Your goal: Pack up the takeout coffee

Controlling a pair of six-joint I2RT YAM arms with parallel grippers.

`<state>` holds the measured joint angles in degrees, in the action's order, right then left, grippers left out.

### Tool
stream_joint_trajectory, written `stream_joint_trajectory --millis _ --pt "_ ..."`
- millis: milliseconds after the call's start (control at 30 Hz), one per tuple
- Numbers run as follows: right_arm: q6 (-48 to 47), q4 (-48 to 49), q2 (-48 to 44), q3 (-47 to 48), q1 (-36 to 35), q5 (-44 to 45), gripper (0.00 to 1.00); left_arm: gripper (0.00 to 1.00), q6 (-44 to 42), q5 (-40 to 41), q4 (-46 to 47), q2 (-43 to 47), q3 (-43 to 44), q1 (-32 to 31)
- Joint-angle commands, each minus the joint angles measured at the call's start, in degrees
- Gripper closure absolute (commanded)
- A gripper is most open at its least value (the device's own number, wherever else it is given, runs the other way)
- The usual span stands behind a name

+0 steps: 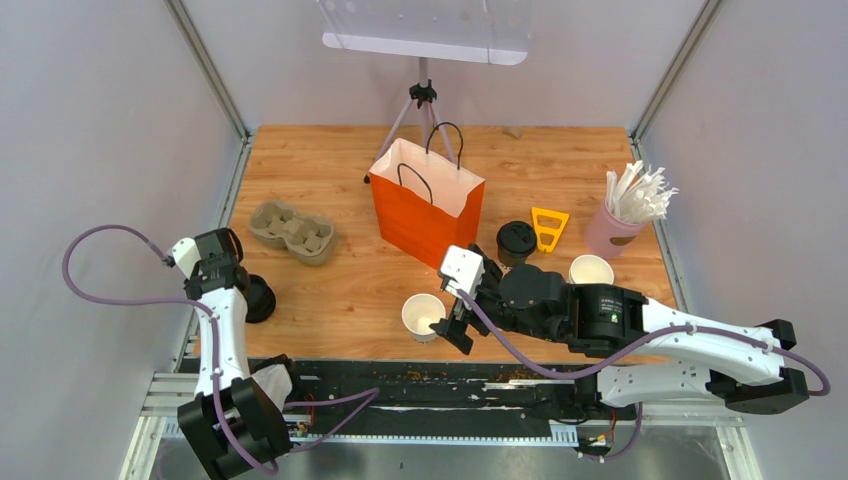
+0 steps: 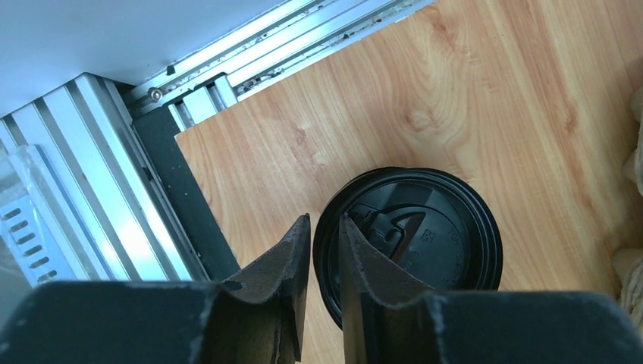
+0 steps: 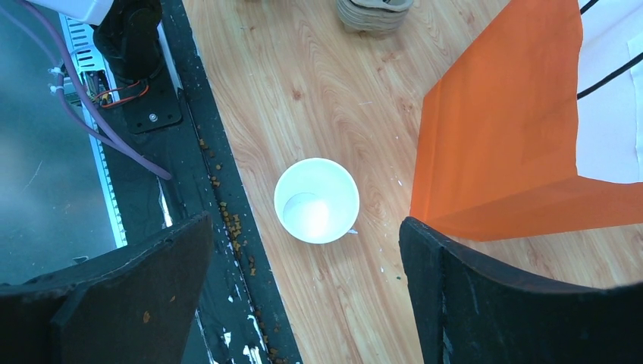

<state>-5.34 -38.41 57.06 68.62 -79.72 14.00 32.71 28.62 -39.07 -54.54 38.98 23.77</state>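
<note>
Wide-spread right gripper (image 3: 305,224) over lidless cup (image 3: 316,199): upright, mouth up, axis vertical, near front edge and bag (image 3: 500,144). At left edge, left gripper (image 2: 324,221) astride lid (image 2: 432,227) rim; clench unclear.

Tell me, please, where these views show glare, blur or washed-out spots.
Top external: sharp and evenly lit, only the light panel blown out. Left wrist: glare on the metal rail, tool soft up close, lid crisp. Right wrist: cup interior nearly washed out.

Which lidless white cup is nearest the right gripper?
The front cup, just in front of the orange bag and beside the right gripper. The other lidless cup stands by the pink straw cup.
</note>
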Motion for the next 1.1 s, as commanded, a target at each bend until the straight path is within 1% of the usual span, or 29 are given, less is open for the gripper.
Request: stream_joint_trajectory --millis 0,700,767,833,900,1067 --pt "1.77 1.06 0.24 2.22 -0.15 0.04 0.08 0.74 0.17 1.39 1.22 -0.03 0.15 0.66" --pt "4.16 1.15 -0.01 1.83 -0.13 1.21 0.08 0.82 0.06 1.14 1.23 0.10 -0.41 0.63" --pt "4.22 1.15 -0.13 1.62 -0.16 1.40 0.08 0.85 -0.16 1.21 1.40 0.28 -0.39 0.62" --pt "4.20 1.19 -0.26 1.33 -0.11 1.48 0.08 0.94 -0.19 1.30 1.83 0.44 -0.50 0.65" --pt "4.16 1.17 -0.31 1.25 -0.09 1.56 0.08 1.00 -0.19 1.29 1.72 0.32 -0.40 0.59" --pt "3.56 0.71 -0.45 1.51 -0.14 1.74 0.08 1.00 0.26 0.99 0.13 1.01 0.89 0.58"
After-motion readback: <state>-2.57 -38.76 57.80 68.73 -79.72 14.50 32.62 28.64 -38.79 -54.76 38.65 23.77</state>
